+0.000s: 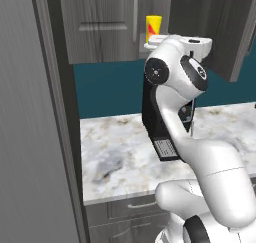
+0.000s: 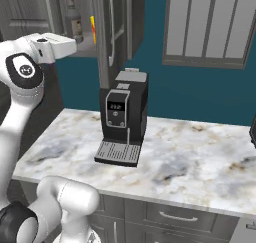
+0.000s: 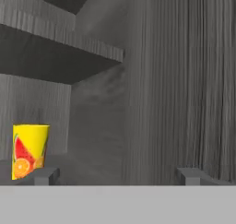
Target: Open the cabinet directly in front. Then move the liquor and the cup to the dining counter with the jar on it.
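Note:
The cabinet [image 1: 100, 22] stands with its right door [image 1: 225, 32] swung open and its left door shut. On its lower shelf stands the yellow cup [image 1: 153, 25], printed with fruit. The liquor [image 2: 74, 18], a clear bottle with a red cap, stands on the same shelf, with a sliver of the cup [image 2: 93, 28] to its right. My gripper [image 3: 117, 177] is open and empty, raised to shelf height and pointing into the cabinet. The cup [image 3: 28, 150] lies ahead of the left fingertip [image 3: 44, 176]. The dining counter and the jar are out of view.
A black coffee machine [image 2: 122, 117] stands on the marble worktop [image 2: 200, 157] below the cabinet, under my arm. The open cabinet door [image 2: 114, 32] hangs just right of my hand. A tall grey panel [image 1: 30, 137] rises at the left. Drawers [image 2: 175, 216] run below the worktop.

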Available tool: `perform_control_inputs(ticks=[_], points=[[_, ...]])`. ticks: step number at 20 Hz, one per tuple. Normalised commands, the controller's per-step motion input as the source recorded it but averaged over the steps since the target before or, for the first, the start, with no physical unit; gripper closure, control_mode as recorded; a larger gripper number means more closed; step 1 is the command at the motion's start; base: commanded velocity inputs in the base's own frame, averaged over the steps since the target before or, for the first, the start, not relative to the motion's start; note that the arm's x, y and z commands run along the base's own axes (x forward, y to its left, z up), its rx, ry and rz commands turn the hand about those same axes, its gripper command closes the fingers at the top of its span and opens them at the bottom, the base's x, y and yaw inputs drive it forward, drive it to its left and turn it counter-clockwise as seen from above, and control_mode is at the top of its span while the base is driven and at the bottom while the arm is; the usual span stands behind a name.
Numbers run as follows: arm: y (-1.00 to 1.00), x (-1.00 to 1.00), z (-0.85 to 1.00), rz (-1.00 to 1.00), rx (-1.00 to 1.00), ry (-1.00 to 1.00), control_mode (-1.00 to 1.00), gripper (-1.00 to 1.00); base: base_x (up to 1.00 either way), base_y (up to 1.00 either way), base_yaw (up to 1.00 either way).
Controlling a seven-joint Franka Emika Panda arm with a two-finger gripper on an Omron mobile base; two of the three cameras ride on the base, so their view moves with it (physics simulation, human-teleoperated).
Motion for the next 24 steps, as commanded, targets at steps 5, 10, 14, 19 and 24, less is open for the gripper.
perform_control_inputs(ticks=[5,10,14,19,24], points=[[0.64,-0.28,0.21,0.48,0.10,-0.05,-1.00,-1.00,0.00,0.00,0.00],[0.24,-0.10,0.09,0.23,0.08,-0.05,-1.00,-1.00,0.00,0.00,0.00],[0.18,0.00,0.00,0.01,-0.03,0.00,-1.00,-1.00,0.00,0.00,0.00],[0.74,0.20,0.00,0.06,-0.06,0.00,-1.00,-1.00,0.00,0.00,0.00],[0.36,0.34,0.00,0.05,0.00,0.00,-1.00,-1.00,0.00,0.00,0.00]])
